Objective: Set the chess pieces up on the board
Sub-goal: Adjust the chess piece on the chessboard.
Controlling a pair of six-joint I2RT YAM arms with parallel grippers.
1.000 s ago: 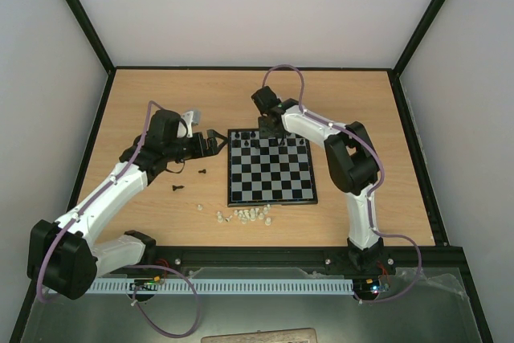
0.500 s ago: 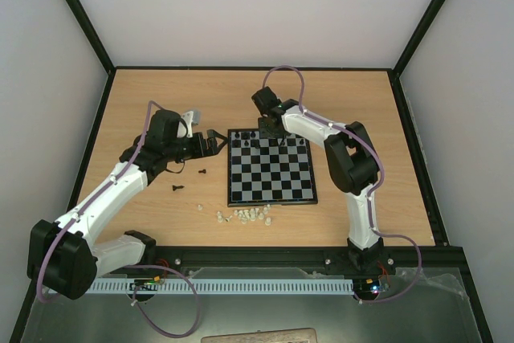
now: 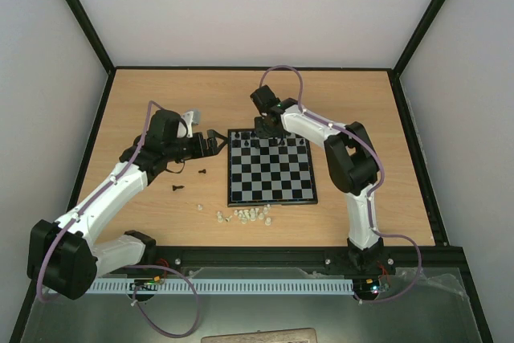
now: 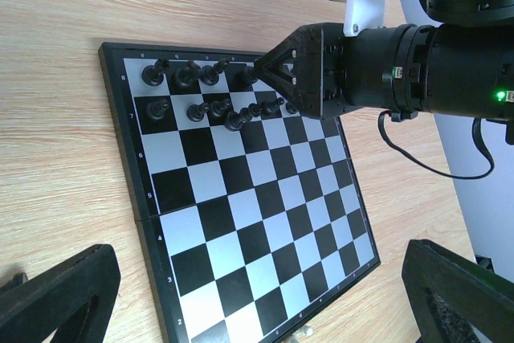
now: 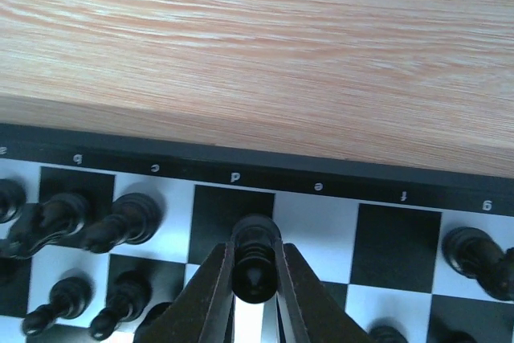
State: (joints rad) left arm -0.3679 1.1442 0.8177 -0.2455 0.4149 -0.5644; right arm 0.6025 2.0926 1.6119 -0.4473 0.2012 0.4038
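Over the far row of the small square chessboard with black and pale grey checks [image 5: 321, 186], my right claw [image 5: 255, 253] was clenched on one tiny black plastic chessman [image 5: 254, 275], with a finger pressed to each flank of it. That piece sat straight ahead of my wrist, dead centre between the fingers, over the dark square beneath the rim letter d. Its long axis ran with my fingers, so it stood about upright to the board. I could not tell whether its foot was touching the square or hanging just above it. More black chessmen [image 5: 120, 222] crowded the squares just to one side, and another stood well apart on the other. My judgement was that the move ahead turned on letting go and backing off along the piece's own axis, not sideways into those neighbours. My right arm was stretched long: its elbow stood beside the board's right edge, its forearm slanted in toward the far rim, and its wrist was tipped down at the back row. My left claw [image 3: 215, 144] hung wide open and empty just off the board's left edge. It was the nearer one to the two loose black chessmen [image 3: 202, 172] lying on the pale wooden table [image 3: 144, 94], and I reckoned those would fall to it.
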